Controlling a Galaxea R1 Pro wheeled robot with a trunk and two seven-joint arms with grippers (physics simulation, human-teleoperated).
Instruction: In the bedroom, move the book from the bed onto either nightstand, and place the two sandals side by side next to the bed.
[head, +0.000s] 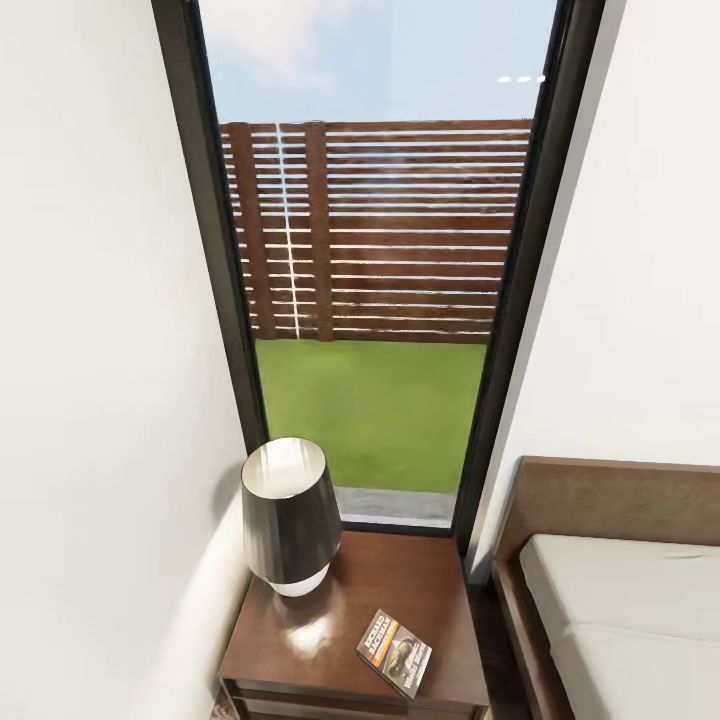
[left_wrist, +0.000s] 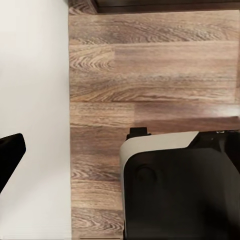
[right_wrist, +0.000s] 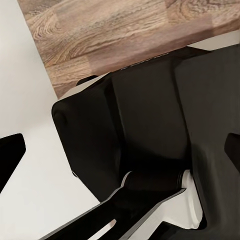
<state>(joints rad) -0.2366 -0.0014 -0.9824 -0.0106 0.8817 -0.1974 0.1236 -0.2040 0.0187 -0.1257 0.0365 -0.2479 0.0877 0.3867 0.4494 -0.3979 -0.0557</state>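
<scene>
Ahead of me a tall window (head: 375, 300) shows fence and lawn. The bed (head: 620, 620) lies at right. Left of it the nightstand (head: 400, 600) carries a lamp (head: 288, 520) and, nearer me, the book (head: 394, 653). I cannot tell how my jaws stand.

Head camera looks down at the nightstand (head: 400, 600) and window (head: 375, 270); both wrist cameras face the wooden floor (left_wrist: 150, 75) closely.

White lettering is seen on the cover of the book (head: 395, 653), lying on the nightstand (head: 430, 600), but it cannot be read at this size (an orange band is crossed beneath it). No other text is made out.
</scene>
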